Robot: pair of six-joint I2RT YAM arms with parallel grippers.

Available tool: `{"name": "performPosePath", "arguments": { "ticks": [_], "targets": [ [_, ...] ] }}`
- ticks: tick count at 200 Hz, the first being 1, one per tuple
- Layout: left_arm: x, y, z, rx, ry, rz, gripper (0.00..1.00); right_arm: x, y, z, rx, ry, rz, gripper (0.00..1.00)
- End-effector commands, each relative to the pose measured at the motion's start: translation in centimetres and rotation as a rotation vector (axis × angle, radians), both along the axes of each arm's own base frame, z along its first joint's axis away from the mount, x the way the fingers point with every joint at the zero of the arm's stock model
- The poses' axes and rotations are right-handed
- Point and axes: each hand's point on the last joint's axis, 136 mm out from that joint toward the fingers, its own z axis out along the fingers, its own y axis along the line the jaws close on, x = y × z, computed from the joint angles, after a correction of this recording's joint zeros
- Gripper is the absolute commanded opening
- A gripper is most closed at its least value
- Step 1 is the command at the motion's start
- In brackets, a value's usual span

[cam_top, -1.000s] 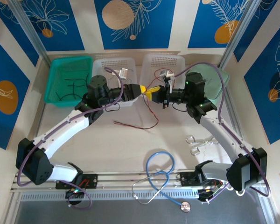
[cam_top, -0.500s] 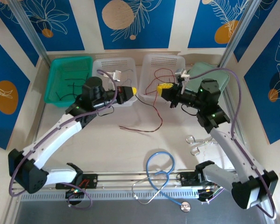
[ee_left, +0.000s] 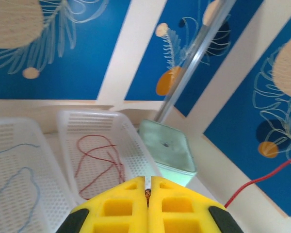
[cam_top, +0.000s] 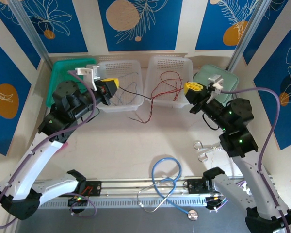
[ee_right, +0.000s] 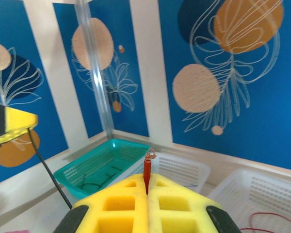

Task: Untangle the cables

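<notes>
The left arm point(cam_top: 41, 145) rises from its base at the near left corner of the desk point(cam_top: 116, 145), sweeps up along the left side and bends at the elbow, so that its wrist points right, in front of the green basket point(cam_top: 58, 82). The left tool point(cam_top: 111, 87) point(ee_left: 148, 187) sits raised at the left wall of the left white basket point(cam_top: 117, 63). Its yellow pads are pressed together on the end of a black cable point(cam_top: 133, 94) point(ee_right: 48, 170). This cable runs taut to the right, past a pale blue cable point(cam_top: 121, 97) point(ee_left: 14, 194) lying in that basket, to the front of the right white basket point(cam_top: 167, 59). There it meets a red strand point(cam_top: 148, 114) that drops onto the desk.

Loose red cables point(cam_top: 167, 85) point(ee_left: 99, 160) lie inside the right white basket. Near the front edge lies a blue stethoscope point(cam_top: 165, 170), with metal forceps point(cam_top: 206, 148) to its right.

The right arm point(cam_top: 247, 165) climbs from the near right corner, leans inward and turns its wrist to the left, beside a pale green box point(cam_top: 228, 80). The right tool point(cam_top: 193, 88) point(ee_right: 147, 182) is raised just off the right wall of the right white basket. Its pads are closed tight on a red cable point(ee_right: 147, 167), whose bare tip sticks up between them. Whether this is the strand on the desk cannot be told.
</notes>
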Motion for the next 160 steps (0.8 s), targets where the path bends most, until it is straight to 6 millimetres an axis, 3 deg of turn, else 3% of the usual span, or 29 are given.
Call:
{"name": "performPosePath", "arguments": {
  "ticks": [1, 87, 160],
  "targets": [
    [0.5, 3.7, 0.3, 0.054, -0.031, 0.173, 0.00, -0.5, -2.8, 1.8, -0.006, -0.071, -0.152, 0.00],
    [-0.4, 13.0, -0.6, 0.048, -0.055, 0.583, 0.00, -1.6, -10.0, 3.3, 0.025, -0.121, -0.508, 0.00],
    [-1.3, 17.8, -2.4, 0.076, -0.040, 0.823, 0.00, -3.0, -16.6, 3.0, 0.123, -0.104, -0.837, 0.00]
  ]
}}
